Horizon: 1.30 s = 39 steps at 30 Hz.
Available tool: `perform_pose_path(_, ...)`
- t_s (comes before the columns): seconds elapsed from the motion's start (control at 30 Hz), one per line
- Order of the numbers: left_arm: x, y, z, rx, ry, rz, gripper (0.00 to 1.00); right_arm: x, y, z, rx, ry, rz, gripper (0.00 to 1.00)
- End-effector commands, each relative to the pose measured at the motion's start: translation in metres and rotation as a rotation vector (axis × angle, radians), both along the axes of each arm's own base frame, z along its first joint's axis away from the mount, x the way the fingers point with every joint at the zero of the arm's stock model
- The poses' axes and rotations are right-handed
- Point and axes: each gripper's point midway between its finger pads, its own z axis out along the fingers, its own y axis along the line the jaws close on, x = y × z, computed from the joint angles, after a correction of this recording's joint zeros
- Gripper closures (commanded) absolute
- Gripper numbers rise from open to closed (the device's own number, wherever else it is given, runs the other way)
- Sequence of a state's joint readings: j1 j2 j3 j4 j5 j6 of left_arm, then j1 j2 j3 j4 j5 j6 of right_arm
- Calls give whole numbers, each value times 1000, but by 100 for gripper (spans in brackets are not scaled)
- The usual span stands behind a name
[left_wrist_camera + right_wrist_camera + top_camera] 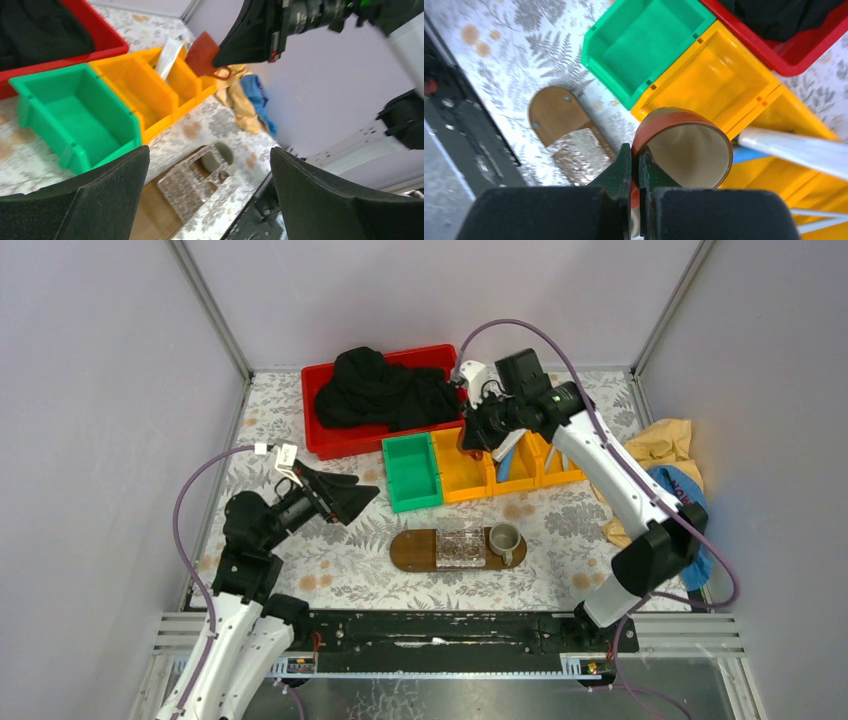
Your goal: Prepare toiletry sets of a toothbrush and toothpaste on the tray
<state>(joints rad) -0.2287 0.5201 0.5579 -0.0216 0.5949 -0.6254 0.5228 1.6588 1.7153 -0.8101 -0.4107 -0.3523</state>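
While noting right tool (635, 155) clamped on the rim of a red-brown cup (684, 150) and left tool (209, 165) spread apart, rate silvery toothpaste (794, 150) in a yellow bin (814, 117) as light, soft, slippery; take flat mid-body for the tray (551, 112) nearby.

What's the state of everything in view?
left gripper: open, empty.
right gripper: shut on brown cup's rim.
brown cup: held up, empty.
green bin: empty.
red bin: holds black cloth.
tray: carries clear box and mug; no toiletries.
toothpaste: silvery tube, in yellow bin.
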Motion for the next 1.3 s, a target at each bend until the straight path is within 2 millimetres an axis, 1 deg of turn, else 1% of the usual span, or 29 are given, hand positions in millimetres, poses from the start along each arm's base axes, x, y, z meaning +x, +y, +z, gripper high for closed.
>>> perform_pose_path(0.0, -16, -8, 59, -185, -89, -32, 4, -9, 1, 44, 206, 54, -209, 100)
perform_pose_path(0.03, -17, -11, 62, -193, -88, -34, 6, -9, -1, 52, 243, 69, -248, 100)
perform_pose_path(0.1, -18, -21, 64, -199, -74, -53, 9, -10, -7, 52, 293, 132, -325, 100)
perform_pose_path(0.17, -18, -37, 64, -187, -60, -76, 11, -9, -15, 56, 355, 197, -387, 100)
perform_pose_path(0.2, -25, -53, 68, -177, -60, -113, 12, -9, -18, 57, 383, 232, -403, 100)
perform_pose_path(0.23, -25, -65, 62, -141, -46, -116, 12, -8, -22, 58, 409, 272, -421, 100)
perform_pose_path(0.27, -28, -77, 70, -109, -66, -117, 12, -9, -25, 57, 431, 313, -431, 100)
perform_pose_path(0.37, -26, -110, 74, 67, -128, -79, 12, -12, -31, 57, 457, 418, -440, 100)
perform_pose_path(0.43, -19, -125, 74, 179, -167, -44, 16, -15, -33, 55, 455, 475, -444, 100)
perform_pose_path(0.5, -7, -139, 72, 281, -185, -23, 21, -16, -35, 52, 450, 521, -458, 100)
perform_pose_path(0.57, 7, -152, 69, 377, -167, -1, 24, -17, -38, 51, 453, 561, -473, 100)
perform_pose_path(0.63, 18, -163, 60, 485, -132, 3, 26, -17, -41, 48, 462, 603, -484, 100)
perform_pose_path(0.67, 25, -171, 50, 540, -114, 0, 27, -16, -42, 47, 473, 627, -485, 100)
perform_pose_path(0.7, 28, -177, 51, 567, -113, -5, 29, -17, -42, 46, 485, 660, -485, 100)
perform_pose_path(0.83, 40, -195, 37, 703, -120, -31, 34, -14, -43, 43, 521, 733, -484, 100)
perform_pose_path(0.97, 54, -209, 32, 806, -136, -42, 36, -11, -42, 42, 530, 756, -483, 100)
perform_pose_path(1.17, 78, -217, 18, 955, -137, 14, 39, -12, -41, 39, 533, 774, -481, 100)
perform_pose_path(1.27, 85, -221, 13, 994, -146, 22, 41, -12, -41, 39, 539, 781, -482, 100)
